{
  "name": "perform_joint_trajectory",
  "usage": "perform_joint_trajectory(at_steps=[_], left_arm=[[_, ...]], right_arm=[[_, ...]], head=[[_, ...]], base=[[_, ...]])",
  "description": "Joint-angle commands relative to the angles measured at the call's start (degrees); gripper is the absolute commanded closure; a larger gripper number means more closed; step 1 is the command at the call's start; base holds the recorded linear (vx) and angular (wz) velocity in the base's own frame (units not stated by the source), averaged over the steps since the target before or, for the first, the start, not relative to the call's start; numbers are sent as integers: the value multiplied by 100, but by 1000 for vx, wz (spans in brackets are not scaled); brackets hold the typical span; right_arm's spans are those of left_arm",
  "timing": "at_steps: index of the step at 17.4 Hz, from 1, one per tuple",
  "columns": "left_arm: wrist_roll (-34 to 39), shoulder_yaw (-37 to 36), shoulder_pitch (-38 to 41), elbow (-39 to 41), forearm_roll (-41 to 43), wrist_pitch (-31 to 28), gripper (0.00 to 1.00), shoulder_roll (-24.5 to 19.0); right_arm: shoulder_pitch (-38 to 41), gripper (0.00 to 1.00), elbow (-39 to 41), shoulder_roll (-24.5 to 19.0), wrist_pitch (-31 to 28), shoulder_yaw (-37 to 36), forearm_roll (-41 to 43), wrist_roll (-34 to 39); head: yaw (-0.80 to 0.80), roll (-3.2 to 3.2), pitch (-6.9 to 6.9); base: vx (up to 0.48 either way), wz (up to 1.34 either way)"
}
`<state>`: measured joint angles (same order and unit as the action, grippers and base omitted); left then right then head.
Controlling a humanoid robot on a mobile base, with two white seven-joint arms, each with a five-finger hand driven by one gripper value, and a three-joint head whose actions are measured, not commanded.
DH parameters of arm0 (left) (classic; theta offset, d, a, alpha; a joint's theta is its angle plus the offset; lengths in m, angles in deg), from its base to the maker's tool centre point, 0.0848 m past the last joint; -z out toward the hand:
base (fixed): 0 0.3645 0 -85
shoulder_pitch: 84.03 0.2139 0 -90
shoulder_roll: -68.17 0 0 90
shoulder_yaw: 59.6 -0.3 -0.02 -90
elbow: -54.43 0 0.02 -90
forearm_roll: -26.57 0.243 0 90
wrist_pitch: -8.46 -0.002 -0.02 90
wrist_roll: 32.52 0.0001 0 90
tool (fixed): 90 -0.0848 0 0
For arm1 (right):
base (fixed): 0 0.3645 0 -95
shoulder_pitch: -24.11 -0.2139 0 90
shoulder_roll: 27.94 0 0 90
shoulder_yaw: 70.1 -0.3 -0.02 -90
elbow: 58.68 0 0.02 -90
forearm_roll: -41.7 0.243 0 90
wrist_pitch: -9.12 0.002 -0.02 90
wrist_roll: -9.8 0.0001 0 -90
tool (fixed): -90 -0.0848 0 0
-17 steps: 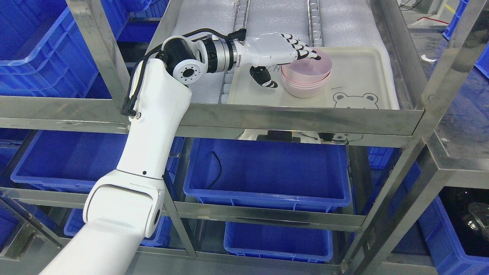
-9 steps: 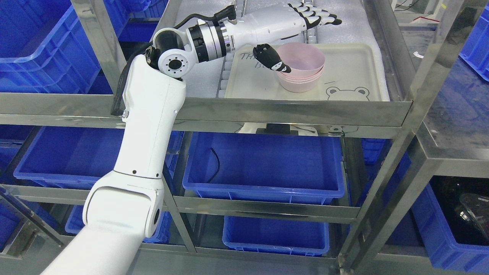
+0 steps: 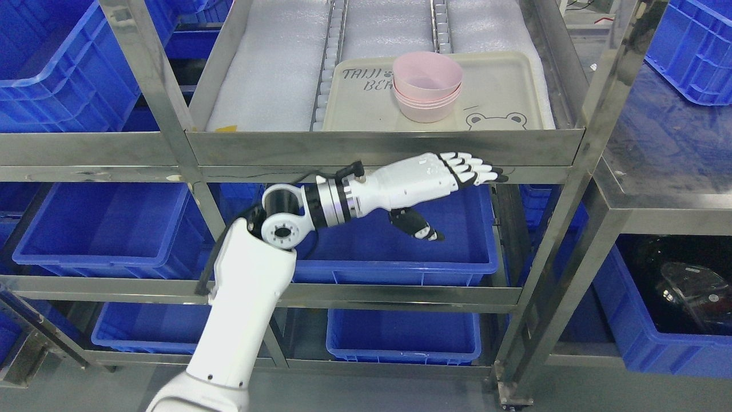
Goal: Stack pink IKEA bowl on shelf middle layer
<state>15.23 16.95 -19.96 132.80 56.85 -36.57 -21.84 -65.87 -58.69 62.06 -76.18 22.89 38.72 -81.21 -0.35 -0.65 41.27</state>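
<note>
The robot's left hand [image 3: 440, 189] hangs empty with fingers extended, below the steel shelf [image 3: 383, 146]. Above, pink bowls [image 3: 427, 86] sit nested on a cream tray [image 3: 503, 86]. The top bowl looks tilted; a bump could dislodge it.

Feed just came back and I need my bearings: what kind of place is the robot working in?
Likely a warehouse or lab storeroom: steel shelving, blue plastic bins, and a tray holding stacked pink bowls.
</note>
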Motion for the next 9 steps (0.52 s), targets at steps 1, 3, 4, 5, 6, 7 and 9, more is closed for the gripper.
perform_joint_trajectory(at_steps=[1, 3, 4, 5, 6, 7, 9], left_arm=[[724, 166, 2325, 647, -294, 4, 0, -99], [998, 517, 2776, 103, -436, 4, 1, -99], [1200, 684, 2943, -152, -593, 4, 1, -99], [1523, 773, 3093, -329, -855, 4, 1, -99], [1883, 800, 3242, -409, -1110, 4, 1, -99], [2244, 809, 3357, -410, -1356, 4, 1, -99], [2903, 835, 3402, -392, -1761, -168, 1, -99]], right_arm=[[16, 0, 100, 100, -4, 0, 0, -5], [25, 0, 100, 100, -4, 0, 0, -5], [16, 0, 100, 100, -4, 0, 0, -5], [25, 0, 100, 100, -4, 0, 0, -5], [16, 0, 100, 100, -4, 0, 0, -5], [25, 0, 100, 100, -4, 0, 0, -5], [25, 0, 100, 100, -4, 0, 0, -5]], head=[[0, 0, 0], [0, 0, 0], [0, 0, 0], [0, 0, 0], [0, 0, 0], [0, 0, 0], [0, 0, 0]], base=[[-104, 3], [-90, 11], [-93, 4], [-40, -4], [-40, -4], [-1, -11], [8, -6]])
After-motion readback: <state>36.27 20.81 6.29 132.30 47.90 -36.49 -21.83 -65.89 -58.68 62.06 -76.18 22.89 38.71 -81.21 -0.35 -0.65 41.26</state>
